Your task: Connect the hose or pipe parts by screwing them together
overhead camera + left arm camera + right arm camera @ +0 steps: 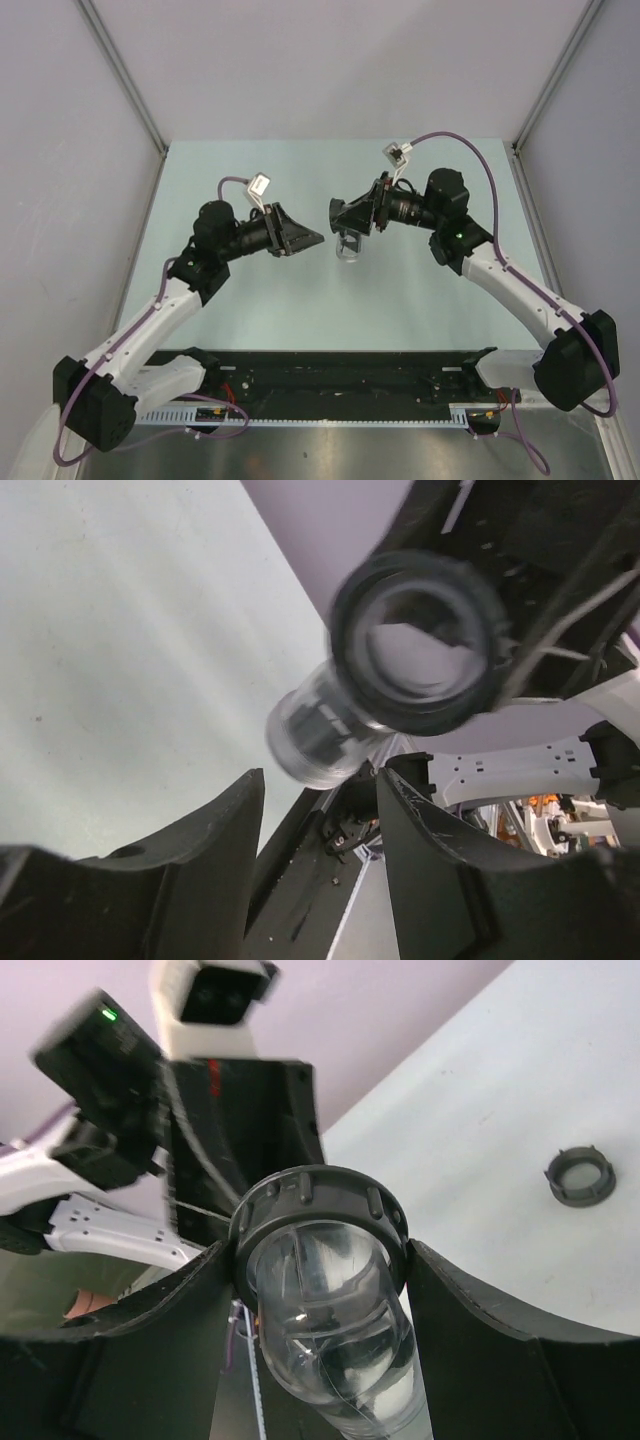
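Clear pipe (335, 1350), one; dark rings (320, 1195) (580, 1175), two

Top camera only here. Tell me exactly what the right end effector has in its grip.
Observer: The right end effector is shut on a clear plastic tube with a dark ridged ring collar on its end.
Operator: Report the left end effector.
Observer: The left end effector is open, with nothing between its fingers. The collar's open mouth faces it.
Operator: List any loose parts.
Observer: One small grey notched ring lies flat on the pale table, held by neither arm. Only the right wrist view shows it.
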`<state>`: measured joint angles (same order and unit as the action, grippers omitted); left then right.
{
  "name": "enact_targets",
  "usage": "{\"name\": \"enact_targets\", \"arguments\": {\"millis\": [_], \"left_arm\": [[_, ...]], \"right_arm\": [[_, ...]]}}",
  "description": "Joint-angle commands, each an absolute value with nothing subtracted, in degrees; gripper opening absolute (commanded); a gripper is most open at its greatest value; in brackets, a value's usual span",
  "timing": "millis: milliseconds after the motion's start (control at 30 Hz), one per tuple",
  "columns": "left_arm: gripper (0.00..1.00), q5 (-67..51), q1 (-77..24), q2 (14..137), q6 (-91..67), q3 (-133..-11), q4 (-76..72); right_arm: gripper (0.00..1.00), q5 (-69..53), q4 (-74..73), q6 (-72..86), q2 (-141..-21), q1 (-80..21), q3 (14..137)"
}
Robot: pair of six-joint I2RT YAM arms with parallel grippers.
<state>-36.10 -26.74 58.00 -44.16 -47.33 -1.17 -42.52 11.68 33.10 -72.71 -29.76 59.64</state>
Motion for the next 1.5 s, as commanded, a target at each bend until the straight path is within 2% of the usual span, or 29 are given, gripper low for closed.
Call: {"name": "enact_targets", "arguments": {"millis": [0, 167, 533, 667, 833, 900, 967, 1100, 1200, 1333, 1467], "left_arm": [[0.53, -32.70, -28.65, 58.62, -51.24, -42.98, -11.68], [0.52, -29.45, -32.25, 60.29, -50.98, -43.07, -12.30], [0.52, -25.40, -37.70, 63.89, -51.33, -44.91, -13.71], [0.53, -23.03, -37.71, 63.28, -48.96, -44.30, -13.27], [0.66, -14.69, -36.22, 62.40, -42.38, -47.02, 0.22], [0.75, -11.62, -34.55, 62.84, -37.98, -48.77, 4.99], [0.79, -9.33, -31.04, 64.94, -33.08, -50.79, 12.11], [0.88, 1.63, -26.64, 74.68, -23.05, -61.31, 23.80], [0.99, 3.25, -24.88, 85.23, -17.59, -69.39, 29.96], [0.98, 3.16, -24.70, 100.51, -11.27, -80.75, 37.78], [0.96, 5.44, -24.70, 106.60, -7.13, -86.56, 39.37]], "right_arm": [[0.52, -43.33, 23.72, 39.28, -69.35, -29.79, 59.24], [0.52, -42.45, 30.49, 42.80, -67.59, -30.32, 56.69], [0.50, -41.22, 32.69, 43.86, -66.53, -31.38, 55.11], [0.50, -39.91, 28.84, 39.74, -64.78, -31.29, 54.93], [0.50, -35.70, 17.26, 31.30, -61.70, -29.89, 54.93], [0.50, -34.29, 13.99, 27.61, -59.95, -29.45, 54.93], [0.49, -32.26, 9.33, 25.15, -58.89, -29.18, 54.84], [0.49, -29.62, 4.66, 21.37, -56.26, -29.27, 53.53], [0.49, -28.22, 2.82, 20.13, -53.79, -29.44, 52.03], [0.49, -25.23, -1.91, 17.24, -50.90, -29.62, 51.24], [0.49, -23.91, -3.87, 16.09, -48.17, -29.62, 50.28]]}}
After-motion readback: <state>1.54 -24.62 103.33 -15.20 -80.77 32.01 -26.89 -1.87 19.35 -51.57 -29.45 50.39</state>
